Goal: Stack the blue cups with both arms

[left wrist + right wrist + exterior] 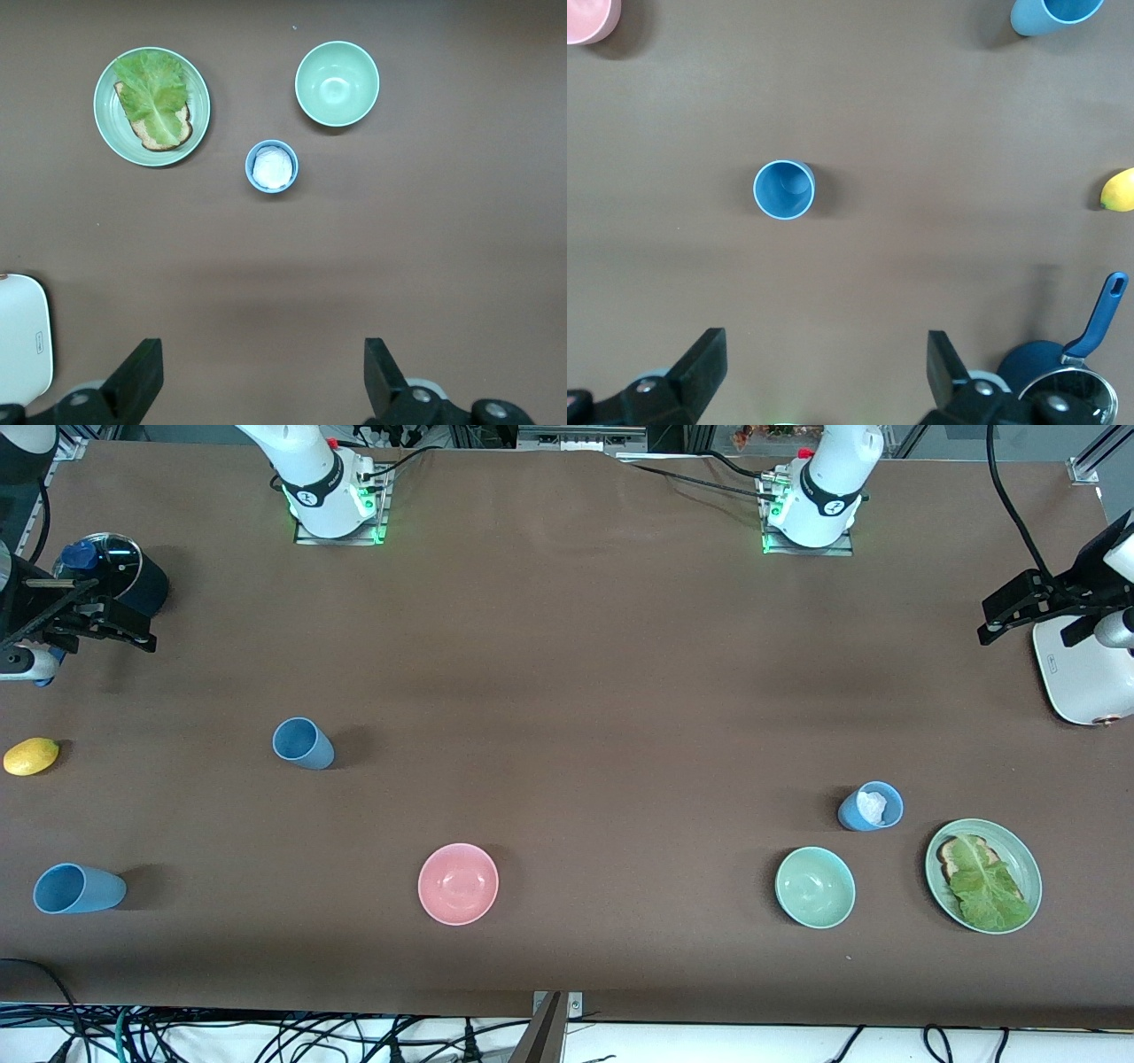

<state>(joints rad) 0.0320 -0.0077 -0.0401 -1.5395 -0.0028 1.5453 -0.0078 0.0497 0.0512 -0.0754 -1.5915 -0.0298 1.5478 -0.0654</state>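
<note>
Nearest the front camera, a row along the table (567, 691): an empty blue cup (78, 888) at the right arm's end, upright as far as can be told; then a pink bowl (458, 883), a green bowl (815, 887), and a green plate (1019, 850) carrying lettuce (988, 886) over toast (952, 855) toward the left arm's end.

Just farther from the camera than the green bowl and beside the plate, a second blue cup (871, 807), upright with something white (873, 805) inside. Seen again in the left wrist view (272, 166) between plate (199, 115) and green bowl (337, 83).

Farther back toward the right arm's end, a third blue cup (303, 743), empty and standing well apart from the first; beside it at the table edge, a lemon (31, 756).

Farther still, a dark pot (124, 571) with a glass lid and blue handle at the right arm's end, and a white appliance (1081, 673) at the left arm's end.

Right gripper (824, 367) raised over bare table near the pot, fingers spread wide, holding nothing. Left gripper (263, 376) raised beside the appliance, fingers likewise spread and empty. Both arms waiting, no cup stacked yet.
</note>
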